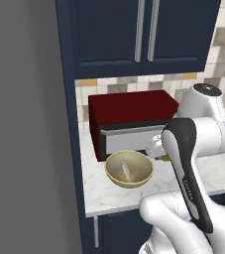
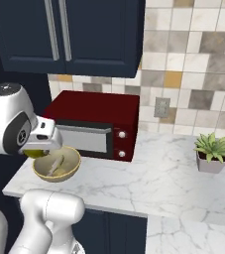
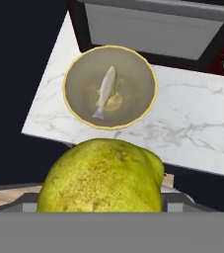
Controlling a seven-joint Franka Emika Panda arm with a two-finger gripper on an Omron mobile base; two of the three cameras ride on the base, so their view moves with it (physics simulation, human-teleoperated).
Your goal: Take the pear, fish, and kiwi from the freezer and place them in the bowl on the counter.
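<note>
One pear [image 3: 102, 177] sits clamped in the wide-spread claw [image 3: 103, 197]; carry it toward twelve o'clock over the bowl [image 3: 148, 79], clearing the fish [image 3: 105, 92], before letting go.

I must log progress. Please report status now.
Gripper shut on pear, near bowl. Fish in bowl. Nothing in the way.

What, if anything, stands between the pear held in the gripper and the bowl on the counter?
Nothing visible does. In the hand view the pear sits in the gripper, and the bowl lies open just beyond it, holding the fish. The red microwave stands behind the bowl, off the path.
</note>
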